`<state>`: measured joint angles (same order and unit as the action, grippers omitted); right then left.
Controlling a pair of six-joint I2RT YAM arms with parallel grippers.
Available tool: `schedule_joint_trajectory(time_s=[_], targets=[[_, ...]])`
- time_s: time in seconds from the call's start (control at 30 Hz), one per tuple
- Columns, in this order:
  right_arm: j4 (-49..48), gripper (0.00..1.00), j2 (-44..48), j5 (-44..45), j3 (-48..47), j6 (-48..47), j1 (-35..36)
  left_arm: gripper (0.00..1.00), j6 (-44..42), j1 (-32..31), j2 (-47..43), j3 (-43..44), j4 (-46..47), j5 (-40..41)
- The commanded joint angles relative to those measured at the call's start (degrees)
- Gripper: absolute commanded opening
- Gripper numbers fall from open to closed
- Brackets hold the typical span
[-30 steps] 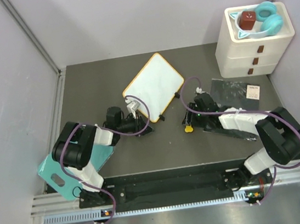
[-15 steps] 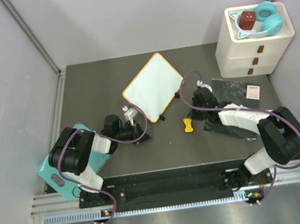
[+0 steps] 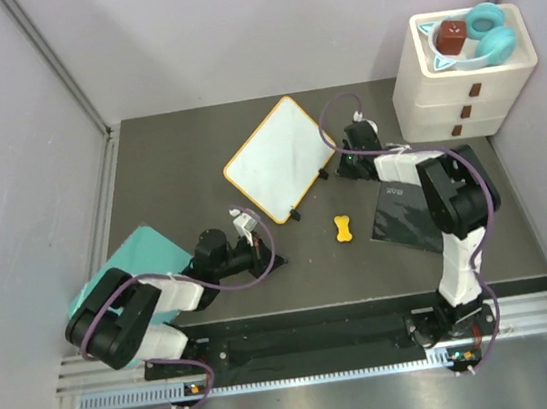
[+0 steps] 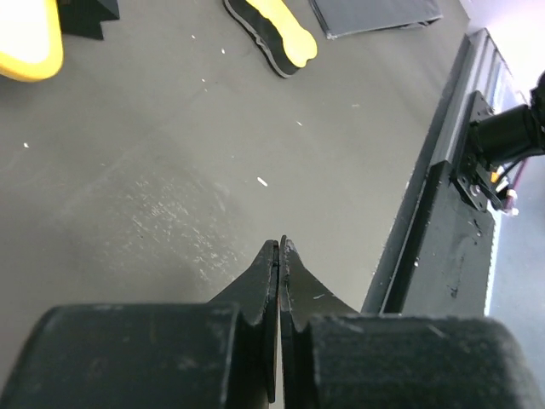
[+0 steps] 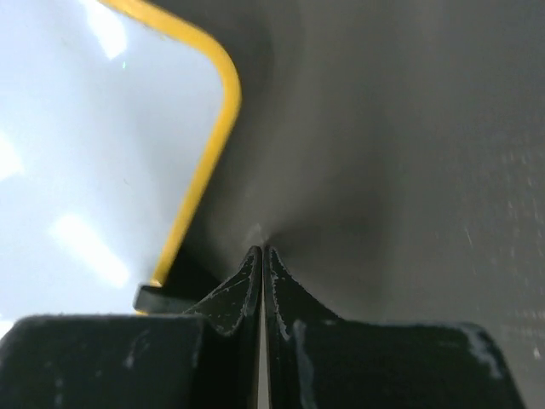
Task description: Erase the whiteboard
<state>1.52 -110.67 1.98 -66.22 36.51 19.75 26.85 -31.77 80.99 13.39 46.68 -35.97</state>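
Observation:
The whiteboard [image 3: 280,159] lies at an angle mid-table, its white face blank inside a yellow frame. My right gripper [image 3: 341,167] is shut and empty, with its tips on the mat just beside the board's right corner. The right wrist view shows the board's [image 5: 94,153] frame left of the right gripper [image 5: 262,249]. A yellow bone-shaped eraser [image 3: 342,228] lies loose on the mat in front of the board. My left gripper [image 3: 271,258] is shut and empty near the front edge, left of the eraser [image 4: 272,38]. Its tips [image 4: 280,243] meet low over bare mat.
A dark sheet [image 3: 408,213] lies right of the eraser, under the right arm. A teal cutting board [image 3: 138,260] sits at the front left. White drawers [image 3: 460,91] stand at the back right, holding teal headphones [image 3: 488,31] and a brown cube [image 3: 450,37]. A metal rail [image 4: 443,170] borders the front.
Both grippers have closed. The left arm drew back from the whiteboard's near corner toward the front edge. The right arm left the eraser on the mat and swung back beside the board's right corner.

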Motion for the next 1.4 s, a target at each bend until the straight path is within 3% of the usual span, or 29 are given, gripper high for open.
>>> schedule_joint_trajectory(time_s=[0.0, 0.3, 0.5, 0.7, 0.83, 1.03, 1.37], targets=[[-3.3, 0.00, -3.8, -4.1, -4.9, 0.0, 0.0, 0.00, -1.7, -1.4, -3.6, -0.5, -3.2, 4.8], [-5.9, 0.00, -8.2, -8.7, -6.4, 1.5, 0.4, 0.00, 4.2, -2.1, -5.9, -4.0, -1.5, 14.4], [-9.3, 0.00, -2.8, -10.2, 2.2, 2.1, 2.0, 0.00, 10.0, -2.2, -4.3, -3.2, -6.1, 26.2], [-10.0, 0.00, 2.1, -10.1, 9.3, 2.4, 6.0, 0.00, 13.1, -2.2, 0.5, 0.2, -6.1, 30.1], [-11.4, 0.00, 5.4, -10.2, 13.5, 3.7, 8.8, 0.00, 13.5, -2.2, 2.6, 2.7, -6.6, 32.0], [-11.6, 0.00, 4.7, -9.0, 12.3, 4.5, 13.0, 0.00, 13.1, -2.1, 4.4, 4.4, -8.0, 36.0], [-12.5, 0.00, 4.8, -8.7, 13.8, 5.9, 14.6, 0.00, 11.1, -1.8, -2.4, 6.1, -19.7, 46.2]])
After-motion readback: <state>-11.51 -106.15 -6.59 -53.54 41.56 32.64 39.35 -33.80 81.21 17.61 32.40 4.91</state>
